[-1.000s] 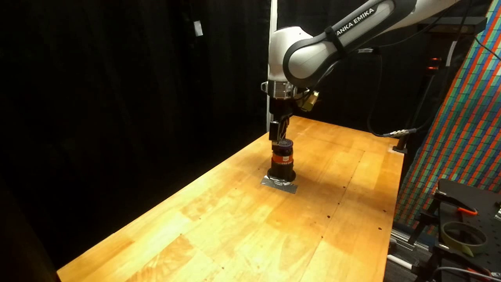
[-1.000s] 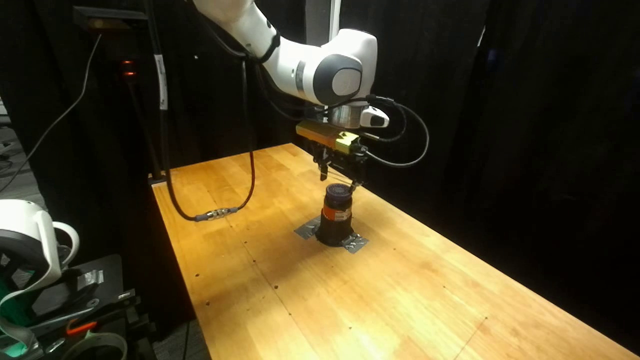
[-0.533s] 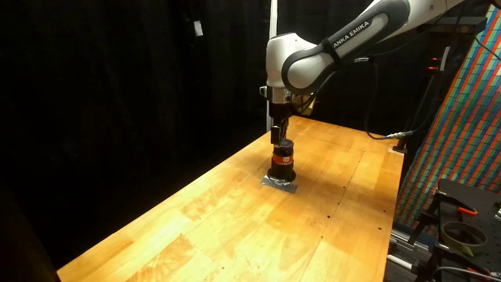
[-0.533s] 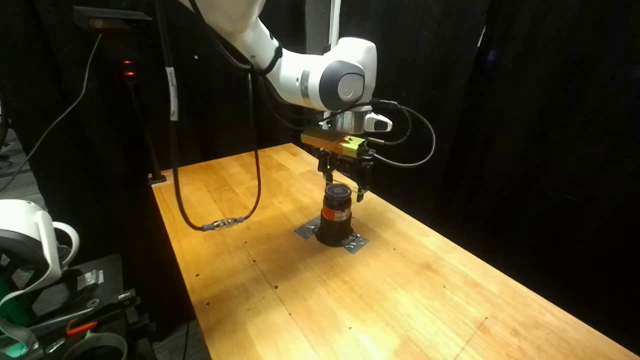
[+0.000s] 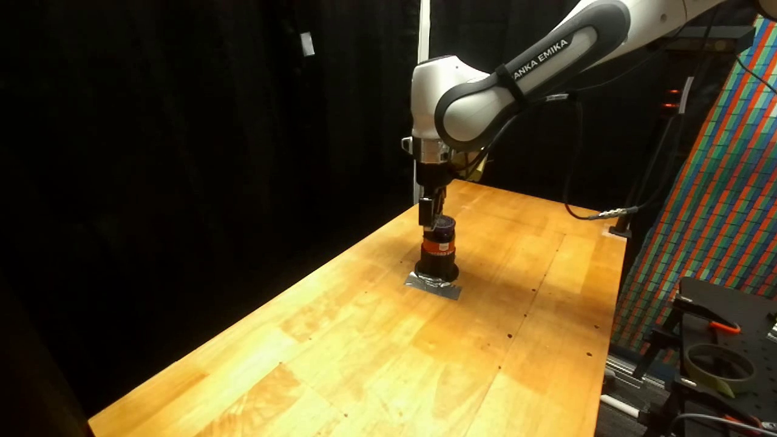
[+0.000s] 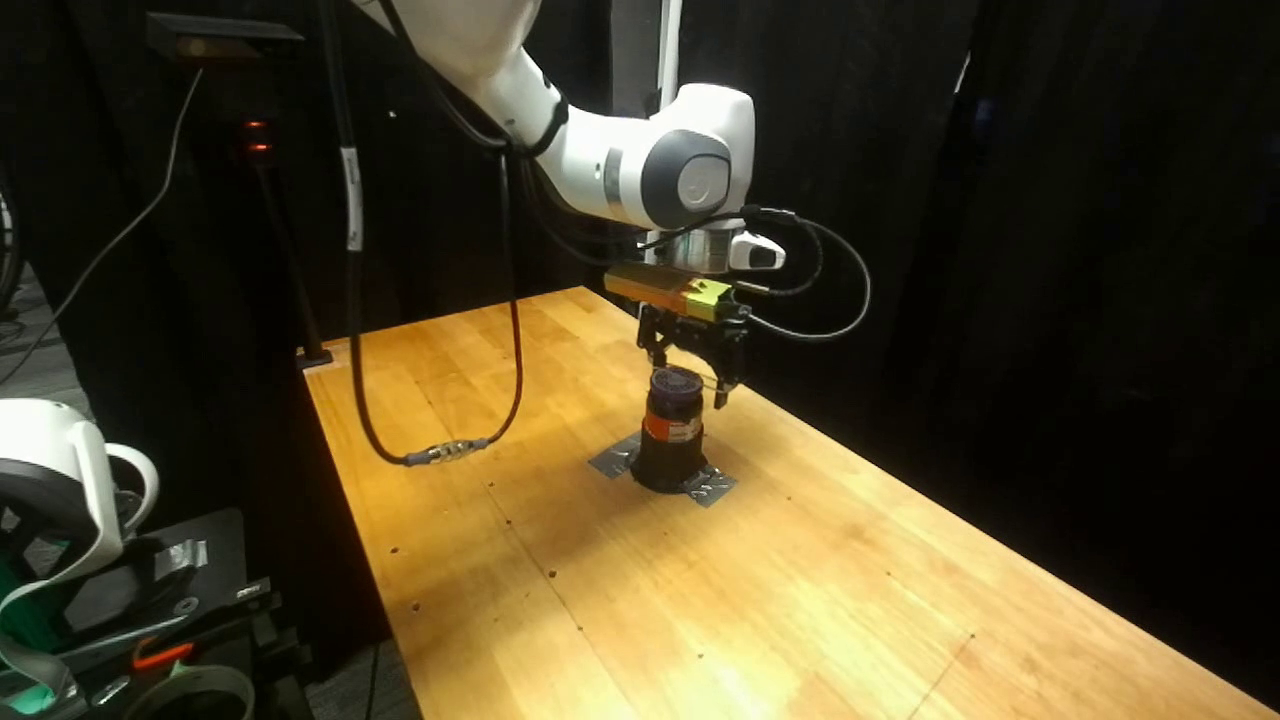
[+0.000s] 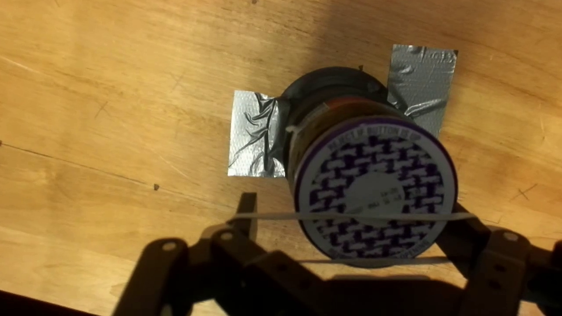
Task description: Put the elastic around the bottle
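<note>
The bottle, squat and dark with an orange band, stands upright in both exterior views (image 5: pixel 438 247) (image 6: pixel 672 430). Its round purple and white lid fills the middle of the wrist view (image 7: pixel 373 175). My gripper (image 6: pixel 690 382) is open just above and around the lid's level, with one finger on each side in the wrist view (image 7: pixel 353 210). The pale elastic (image 7: pixel 272 216) is stretched between the two fingers as a thin loop. In the wrist view one strand crosses the lid below its centre and the other crosses near its lower rim. Whether it touches the lid cannot be told.
A black base with silver tape (image 7: pixel 257 136) holds the bottle to the wooden table (image 5: pixel 376 364). A black cable (image 6: pixel 505 400) hangs beside the arm. A side stand with a tape roll (image 5: pixel 719 367) is beyond the table's edge. Dark curtains stand behind.
My gripper has moved down towards the bottle's lid and slightly sideways, carrying the stretched elastic. Most of this motion came in the earlier half second. The bottle has not moved.
</note>
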